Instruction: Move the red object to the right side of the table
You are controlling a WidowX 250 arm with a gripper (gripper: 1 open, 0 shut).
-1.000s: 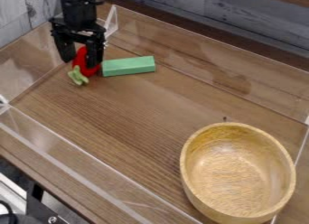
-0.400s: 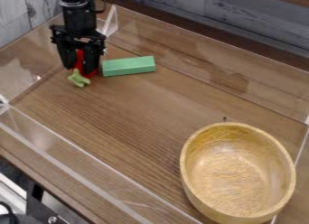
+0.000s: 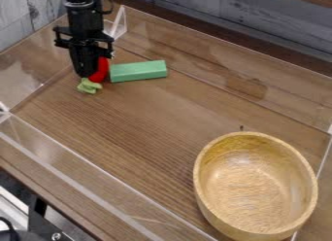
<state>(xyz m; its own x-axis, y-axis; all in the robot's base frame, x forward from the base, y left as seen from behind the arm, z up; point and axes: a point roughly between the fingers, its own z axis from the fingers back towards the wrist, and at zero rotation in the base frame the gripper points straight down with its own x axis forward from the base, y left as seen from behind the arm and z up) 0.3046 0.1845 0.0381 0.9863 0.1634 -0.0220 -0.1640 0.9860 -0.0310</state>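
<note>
The red object (image 3: 91, 67) lies at the far left of the table (image 3: 155, 128), its pale-green stem (image 3: 88, 86) pointing toward the front. My black gripper (image 3: 85, 66) points straight down over it, and its fingers are shut on the red body, hiding much of it. The object still rests on or just above the wood.
A flat green rectangular block (image 3: 138, 71) lies right beside the gripper on its right. A round light wooden bowl (image 3: 255, 184) sits at the front right. Low clear acrylic walls (image 3: 65, 162) edge the tabletop.
The gripper's fingers stood open around the red object before; now they have closed on it. The hand has sunk only slightly.
</note>
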